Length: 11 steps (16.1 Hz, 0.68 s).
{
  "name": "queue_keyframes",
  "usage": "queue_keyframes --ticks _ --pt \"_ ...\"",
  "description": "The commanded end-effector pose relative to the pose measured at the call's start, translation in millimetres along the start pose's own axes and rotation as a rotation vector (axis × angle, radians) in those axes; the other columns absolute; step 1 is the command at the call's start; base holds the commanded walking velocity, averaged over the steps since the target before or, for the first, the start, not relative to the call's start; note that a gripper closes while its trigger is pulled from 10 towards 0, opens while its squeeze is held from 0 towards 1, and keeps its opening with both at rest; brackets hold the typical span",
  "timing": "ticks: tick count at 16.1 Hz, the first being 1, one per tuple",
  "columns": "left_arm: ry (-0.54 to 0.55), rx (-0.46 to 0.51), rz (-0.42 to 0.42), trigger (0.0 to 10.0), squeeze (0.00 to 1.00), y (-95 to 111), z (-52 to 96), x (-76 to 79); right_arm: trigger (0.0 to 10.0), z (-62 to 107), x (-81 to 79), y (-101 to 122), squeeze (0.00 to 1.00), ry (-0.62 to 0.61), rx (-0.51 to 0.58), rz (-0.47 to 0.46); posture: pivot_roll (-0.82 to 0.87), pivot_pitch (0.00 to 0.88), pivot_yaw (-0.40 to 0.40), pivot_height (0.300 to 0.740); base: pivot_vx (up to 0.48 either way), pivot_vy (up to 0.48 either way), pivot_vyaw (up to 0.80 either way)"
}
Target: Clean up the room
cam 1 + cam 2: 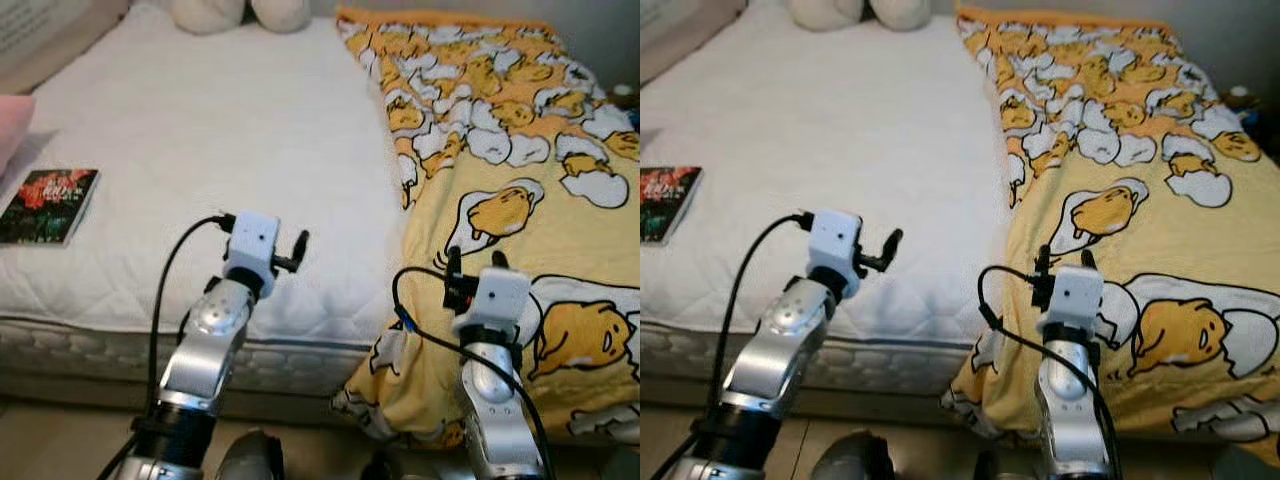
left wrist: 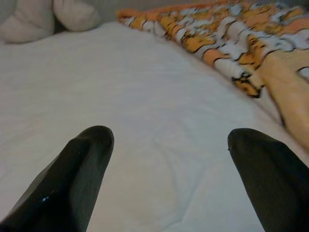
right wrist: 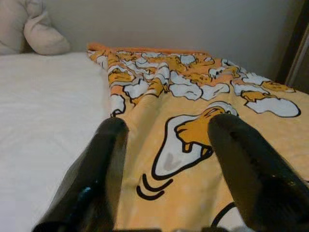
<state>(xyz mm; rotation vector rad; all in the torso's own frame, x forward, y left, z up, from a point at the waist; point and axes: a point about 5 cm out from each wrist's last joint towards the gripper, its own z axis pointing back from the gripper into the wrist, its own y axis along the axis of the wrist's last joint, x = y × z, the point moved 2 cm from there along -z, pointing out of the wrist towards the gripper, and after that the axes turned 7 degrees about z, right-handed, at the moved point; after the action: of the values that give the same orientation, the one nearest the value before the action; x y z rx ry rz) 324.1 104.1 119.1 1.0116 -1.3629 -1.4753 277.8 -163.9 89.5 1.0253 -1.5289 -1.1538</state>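
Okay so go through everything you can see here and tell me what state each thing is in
Blanket: spread out on the right half of the bed, its end hanging over the foot edge.
Mattress: left half uncovered.
Book: closed, lying flat near the bed's left edge.
Left gripper: open, empty, over the bare mattress.
Right gripper: open, empty, over the blanket.

Plush toys (image 1: 240, 12) beyond left gripper (image 2: 169, 140) cut off by top edge; pink item (image 1: 10, 125) cropped at side edge, unidentifiable.
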Motion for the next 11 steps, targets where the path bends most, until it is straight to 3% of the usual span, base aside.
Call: queue_keyframes --ticks 1,3,5,6,7,8,10,11 --pt "-0.027 -0.006 -0.014 10.0 0.00 -2.0 -1.1 5.7 10.0 -1.1 2.8 5.2 1.00 -0.007 0.013 -0.006 0.03 0.000 0.007 0.699 0.000 0.000 0.00" --pt "-0.082 0.010 -0.038 10.0 0.00 -0.1 -4.6 14.4 10.0 -4.4 6.8 1.6 1.00 -0.010 -0.011 0.000 0.02 0.000 0.020 0.699 0.000 0.000 0.00" --pt "-0.079 0.013 -0.022 10.0 0.00 1.2 -10.9 12.6 10.0 -8.3 7.6 -0.5 1.00 -0.001 -0.042 0.012 0.00 0.000 0.033 0.699 0.000 0.000 0.00" --pt "-0.088 0.026 -0.025 10.0 0.00 4.5 -13.2 13.7 10.0 -11.2 8.4 1.1 0.00 0.000 -0.039 0.007 0.00 0.000 0.043 0.699 0.000 0.000 0.00" --pt "-0.096 0.030 -0.025 10.0 0.00 5.3 -14.9 15.0 10.0 -14.6 10.2 2.1 0.00 0.000 -0.036 0.016 -0.02 0.000 0.051 0.699 0.000 0.000 0.00" --pt "-0.086 0.025 -0.019 10.0 0.00 3.4 -16.4 14.1 10.0 -17.1 15.2 4.1 1.00 -0.030 -0.029 0.012 -0.03 0.000 0.053 0.699 0.000 0.000 0.00" --pt "-0.065 0.031 -0.012 10.0 0.00 3.3 -18.5 12.6 10.0 -18.7 20.8 9.0 1.00 -0.051 -0.011 -0.014 -0.03 0.000 0.047 0.699 0.000 0.000 0.00" --pt "-0.019 0.081 0.032 10.0 0.00 10.3 -18.5 6.2 10.0 -15.9 20.0 13.6 1.00 -0.036 0.010 -0.043 -0.03 0.000 0.034 0.699 0.000 0.000 0.00"
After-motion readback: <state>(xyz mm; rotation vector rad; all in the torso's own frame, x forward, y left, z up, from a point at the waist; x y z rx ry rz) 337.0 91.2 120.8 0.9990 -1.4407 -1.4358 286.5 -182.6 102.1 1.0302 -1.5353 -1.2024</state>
